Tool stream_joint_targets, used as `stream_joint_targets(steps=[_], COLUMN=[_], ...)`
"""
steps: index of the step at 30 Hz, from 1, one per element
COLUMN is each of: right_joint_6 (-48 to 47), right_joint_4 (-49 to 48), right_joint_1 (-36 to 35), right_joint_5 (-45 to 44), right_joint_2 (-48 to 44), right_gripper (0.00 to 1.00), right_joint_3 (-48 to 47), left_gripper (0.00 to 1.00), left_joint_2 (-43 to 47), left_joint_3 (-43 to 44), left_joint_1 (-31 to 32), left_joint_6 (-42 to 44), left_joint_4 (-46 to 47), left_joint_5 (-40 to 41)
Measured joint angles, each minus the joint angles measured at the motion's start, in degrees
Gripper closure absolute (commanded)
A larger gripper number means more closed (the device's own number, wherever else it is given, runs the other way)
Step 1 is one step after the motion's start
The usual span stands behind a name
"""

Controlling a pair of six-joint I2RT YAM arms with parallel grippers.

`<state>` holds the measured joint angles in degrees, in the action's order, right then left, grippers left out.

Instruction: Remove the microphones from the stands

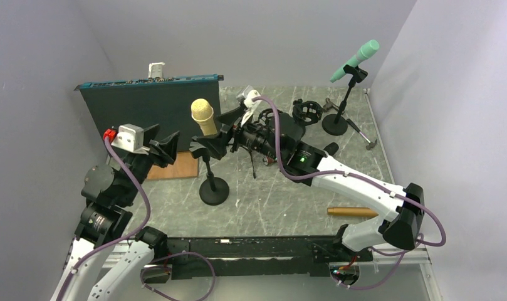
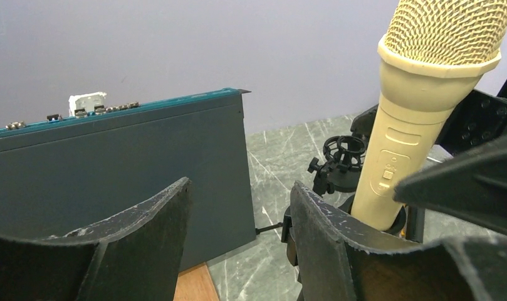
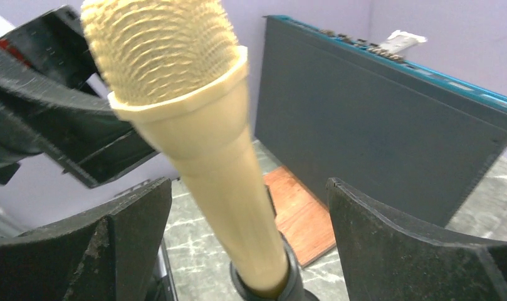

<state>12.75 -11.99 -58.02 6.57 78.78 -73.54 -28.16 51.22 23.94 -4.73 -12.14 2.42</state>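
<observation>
Microphone [image 1: 202, 116], cream w/ a mesh head, is sitting head-up in the clip [image 3: 293, 285] of its stand [image 1: 207, 168], approx 10 o'clock from the table [image 1: 282, 200] centre in the top view. Right claw [image 3: 247, 188] is reaching in from the mic's 3 o'clock and straddling the lower body near the clip. Its fingers [image 3: 113, 244] are spread wide, neither touching yet, w/ gap showing on both sides in the right wrist view. Left claw [image 2: 241, 188] is hovering at the mic's 9 o'clock, also spread & holding nothing; the mic is lying outside its gap, just past the right-hand finger. Step in hand, as I'm reading it: getting a grip before lifting. To do it well, the right claw should be centring so both fingers are meeting the barrel together, not the mesh or the switch [image 2: 386, 177]. Then it should be pulling along the mic's own axis, up & out of the clip, not sideways. The foot [image 1: 214, 190] is looking small, so a side pull is prob risking a tip. Left claw is sitting too high and off to the side for pinching the stand under the clip as a brace.
</observation>
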Motion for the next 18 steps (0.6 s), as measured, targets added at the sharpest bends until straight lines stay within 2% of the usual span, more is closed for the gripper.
stream_joint_targets(steps=[9, 11, 15, 18], right_joint_6=[-0.79, -0.81, -1.75, -3.58], right_joint_4=[1.01, 1.49, 2.71, 4.90], right_joint_1=[-0.07, -0.28, -0.55, -0.59], right_joint_5=[-3.52, -3.43, -3.13, -3.15], right_joint_2=[2.12, 2.67, 3.41, 3.65], right_gripper=[0.19, 0.25, 0.47, 0.79], right_joint_3=[-1.73, -1.75, -1.90, -3.06], left_gripper=[0.38, 0.38, 0.39, 0.39], left_joint_2=[-1.09, -1.42, -1.75, -1.90], left_joint_3=[0.00, 0.00, 0.00, 0.00], left_joint_1=[-0.04, -0.04, -0.13, -0.20], left_joint_6=[-0.42, -0.42, -0.42, -0.33], left_joint_4=[0.24, 0.22, 0.26, 0.26], left_joint_5=[-0.02, -0.09, -0.39, -1.77])
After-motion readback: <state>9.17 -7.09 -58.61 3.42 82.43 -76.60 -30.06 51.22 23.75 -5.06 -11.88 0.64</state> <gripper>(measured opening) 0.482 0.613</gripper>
